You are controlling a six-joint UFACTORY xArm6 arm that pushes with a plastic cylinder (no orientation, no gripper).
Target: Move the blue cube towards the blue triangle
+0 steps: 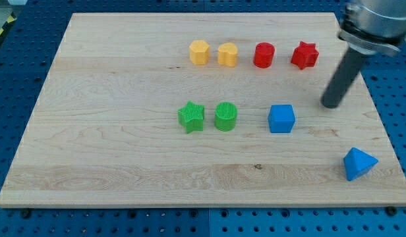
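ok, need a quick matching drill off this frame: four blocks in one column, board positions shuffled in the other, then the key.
Column 1
1. blue cube
2. blue triangle
3. red star
4. green star

Column 2
A. near the board's corner at the view's bottom right
B. last on the view's right in the top row
C. just to the view's left of my tip, apart from it
D. directly on the view's left of the green cylinder

Pairs: 1-C, 2-A, 3-B, 4-D
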